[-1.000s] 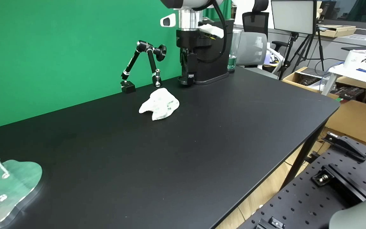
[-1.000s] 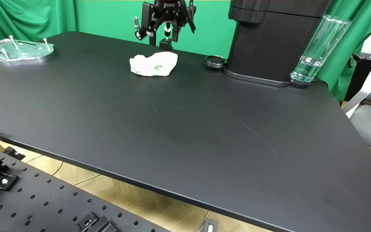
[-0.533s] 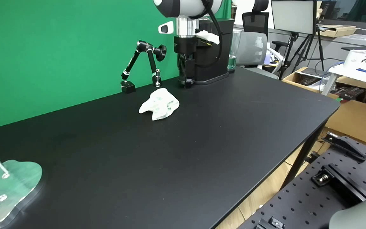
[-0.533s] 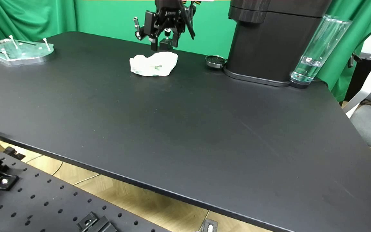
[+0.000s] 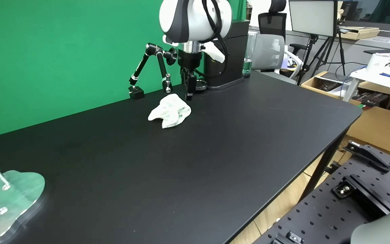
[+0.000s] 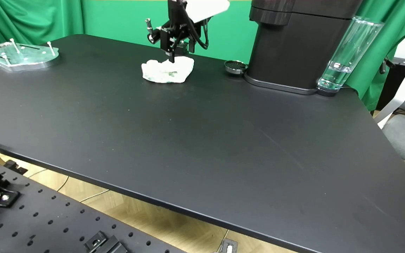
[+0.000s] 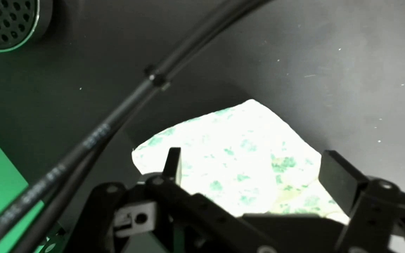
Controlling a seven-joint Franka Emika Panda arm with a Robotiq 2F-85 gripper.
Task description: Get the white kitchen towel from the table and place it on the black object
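Observation:
A crumpled white kitchen towel (image 5: 170, 111) with green marks lies on the black table (image 5: 215, 162) near the green backdrop. It also shows in an exterior view (image 6: 169, 72) and in the wrist view (image 7: 223, 140). My gripper (image 5: 189, 95) points down just behind and above the towel. In the wrist view my gripper (image 7: 250, 153) is open, with its fingers wide apart and the towel below and between them; nothing is held. In an exterior view one finger of the gripper (image 6: 181, 52) overlaps the towel's top edge; contact cannot be told. A tall black machine (image 6: 301, 49) stands to the towel's right.
A black jointed mount (image 5: 152, 51) stands by the backdrop behind the towel. A round metal mesh disc (image 6: 236, 67) lies beside the machine. A clear tube with water (image 6: 346, 56) stands by the machine. A greenish clear plate with pegs (image 5: 15, 193) lies at the left.
My arm has come down and moved toward the towel, with the gripper tilting a little. The gripper is now lower and closer to the towel. The towel has not moved.

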